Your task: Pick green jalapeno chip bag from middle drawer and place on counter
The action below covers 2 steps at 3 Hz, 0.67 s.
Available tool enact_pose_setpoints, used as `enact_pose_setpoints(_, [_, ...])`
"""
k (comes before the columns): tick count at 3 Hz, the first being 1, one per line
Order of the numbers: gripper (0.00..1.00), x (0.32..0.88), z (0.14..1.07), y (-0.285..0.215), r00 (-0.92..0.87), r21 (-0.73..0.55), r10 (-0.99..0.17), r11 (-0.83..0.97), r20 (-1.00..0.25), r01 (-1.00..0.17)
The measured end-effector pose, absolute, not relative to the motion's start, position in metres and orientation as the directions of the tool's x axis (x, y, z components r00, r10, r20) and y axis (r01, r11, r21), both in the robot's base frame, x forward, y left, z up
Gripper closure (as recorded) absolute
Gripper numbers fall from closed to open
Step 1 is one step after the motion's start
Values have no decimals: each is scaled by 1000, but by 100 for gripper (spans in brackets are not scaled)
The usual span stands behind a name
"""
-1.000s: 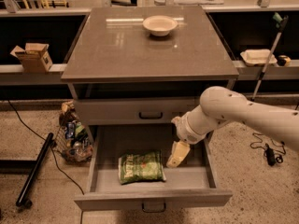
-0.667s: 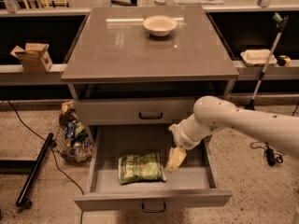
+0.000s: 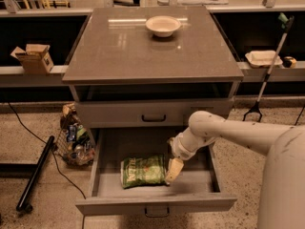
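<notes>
The green jalapeno chip bag (image 3: 143,171) lies flat on the floor of the open middle drawer (image 3: 200,182), left of centre. My gripper (image 3: 173,171) reaches down into the drawer from the right and sits at the bag's right edge, touching or nearly touching it. The white arm stretches in from the lower right. The counter (image 3: 124,46) tops the grey cabinet above, with a white bowl (image 3: 163,26) near its back edge.
A shut upper drawer front with a black loop handle (image 3: 153,119) is above the open drawer. A wire basket of packets (image 3: 74,142) stands on the floor to the left. A cardboard box (image 3: 34,57) sits on the left ledge, a grabber tool (image 3: 267,75) leans right.
My gripper has moved left and lower inside the drawer, closing the gap to the bag's right edge. The bag has not moved.
</notes>
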State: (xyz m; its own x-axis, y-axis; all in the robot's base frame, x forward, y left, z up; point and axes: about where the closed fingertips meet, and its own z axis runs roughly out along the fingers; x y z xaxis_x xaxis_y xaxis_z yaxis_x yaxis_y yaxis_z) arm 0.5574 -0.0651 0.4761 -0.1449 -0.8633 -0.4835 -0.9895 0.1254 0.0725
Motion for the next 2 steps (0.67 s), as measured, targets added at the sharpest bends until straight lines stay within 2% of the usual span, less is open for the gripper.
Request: enact_pose_setpoints(2, [0,580,422,-47,-31,4,-849,34,-527,-999])
